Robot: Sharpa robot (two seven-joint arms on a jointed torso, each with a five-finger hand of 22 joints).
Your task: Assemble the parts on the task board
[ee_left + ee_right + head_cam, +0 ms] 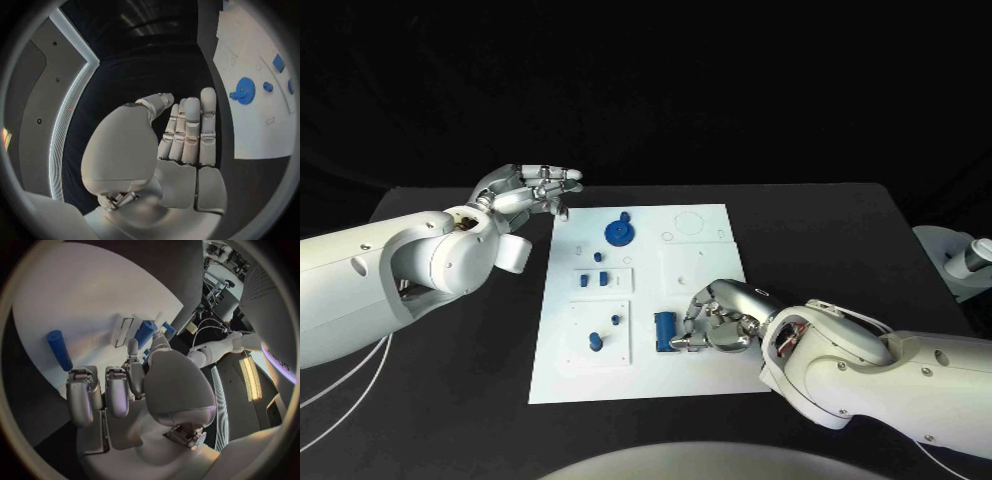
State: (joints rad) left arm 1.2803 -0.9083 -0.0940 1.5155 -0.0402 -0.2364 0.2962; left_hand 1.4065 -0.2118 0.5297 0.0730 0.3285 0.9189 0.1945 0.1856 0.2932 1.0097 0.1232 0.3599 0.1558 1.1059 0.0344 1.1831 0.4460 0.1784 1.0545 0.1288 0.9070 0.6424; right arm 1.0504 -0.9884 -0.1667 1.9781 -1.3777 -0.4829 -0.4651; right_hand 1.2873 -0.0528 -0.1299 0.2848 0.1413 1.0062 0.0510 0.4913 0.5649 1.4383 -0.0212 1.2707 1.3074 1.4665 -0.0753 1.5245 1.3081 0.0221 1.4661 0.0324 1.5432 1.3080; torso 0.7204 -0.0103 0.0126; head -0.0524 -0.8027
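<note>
The white task board (689,375) lies mid-table. On it are a blue round disc (620,233), small blue pieces (594,279) in its left column, and a blue cylinder (666,330) lying low in the middle. My right hand (721,320) hovers over the board just right of that cylinder, fingers curled in, holding nothing. In the right wrist view the cylinder (59,350) lies free on the board (81,295), apart from the fingers (81,395). My left hand (528,190) hovers over the table off the board's far left corner with straight fingers (190,130), empty; the disc (244,90) lies beyond them.
The black table (848,230) surrounds the board. A white and grey object (961,260) stands at the table's right edge. Another blue piece (147,332) and a white rectangular recess (125,326) lie past my right hand's fingers.
</note>
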